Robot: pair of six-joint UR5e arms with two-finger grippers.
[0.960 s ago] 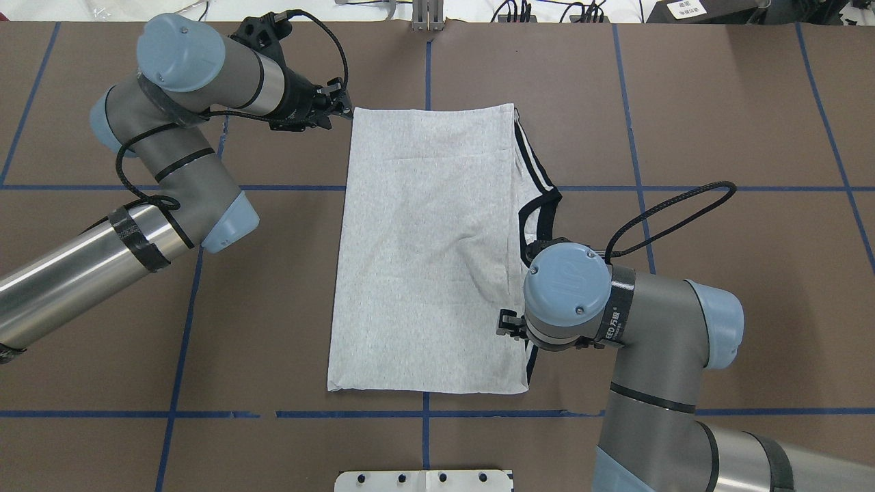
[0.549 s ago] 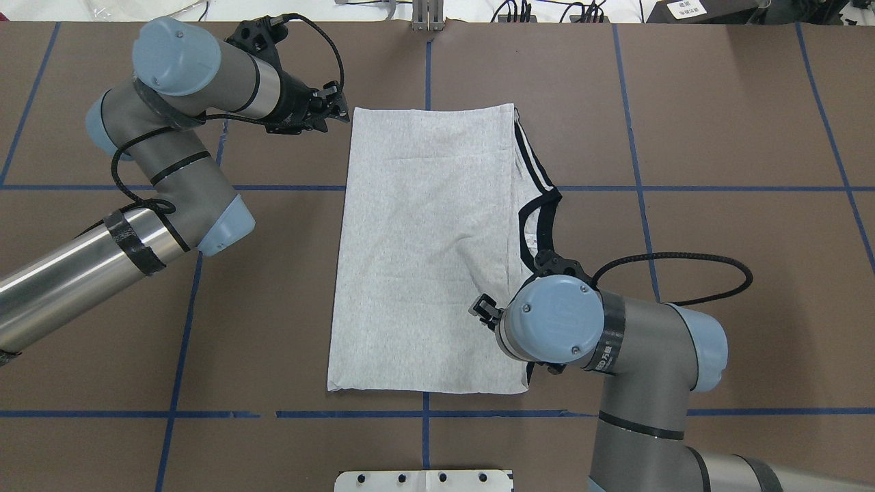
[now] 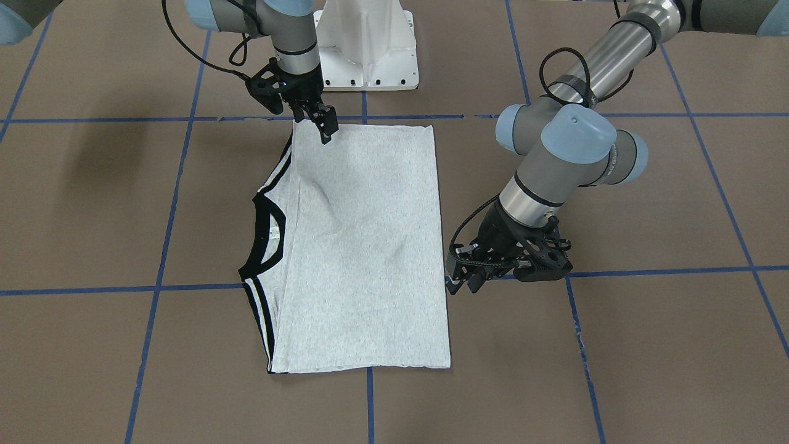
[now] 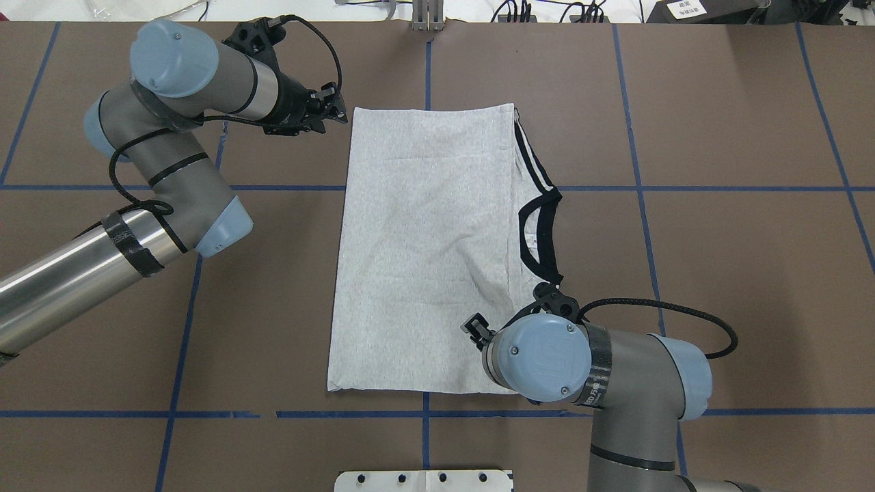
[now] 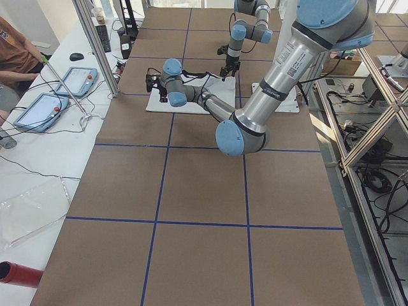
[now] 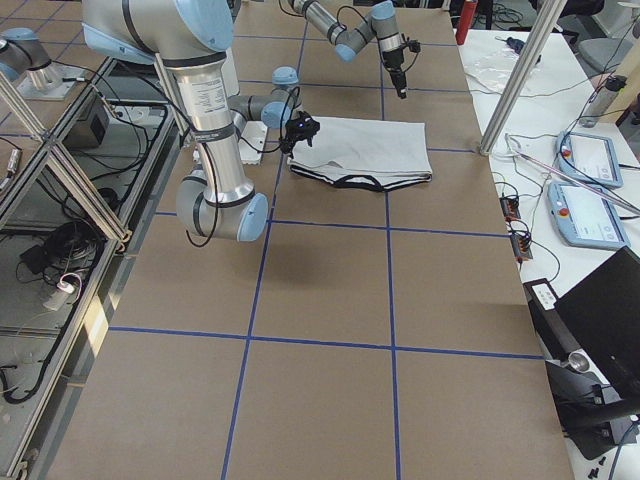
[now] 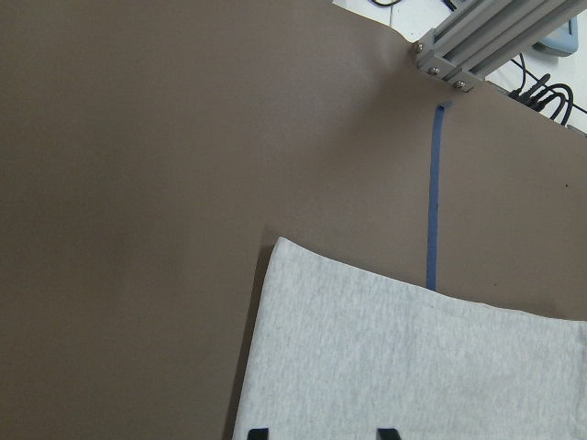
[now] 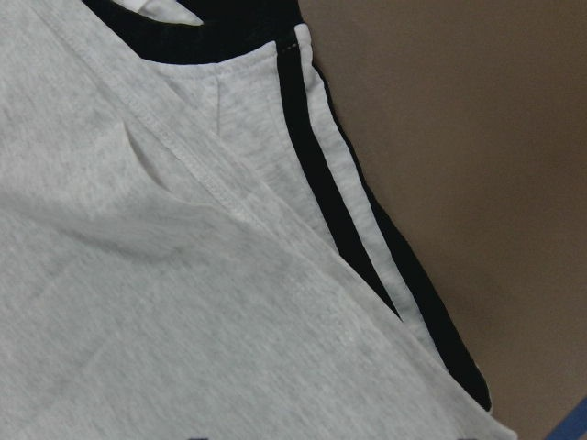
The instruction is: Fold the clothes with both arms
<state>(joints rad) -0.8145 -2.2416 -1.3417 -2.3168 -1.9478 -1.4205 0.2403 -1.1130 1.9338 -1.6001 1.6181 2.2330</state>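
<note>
The folded grey T-shirt (image 4: pixel 424 253) lies flat mid-table (image 4: pixel 718 137), its black collar (image 4: pixel 530 232) along the right edge. The left gripper (image 4: pixel 340 111) hangs just off the shirt's far left corner, fingers spread and empty. The right gripper (image 3: pixel 325 128) hovers over the near right corner; it is spread open.

From overhead, the right arm (image 4: pixel 540 355) covers the T-shirt's (image 4: pixel 424 239) near right corner.

no readable text, print on right arm's band (image 4: pixel 600 372) too small
</note>
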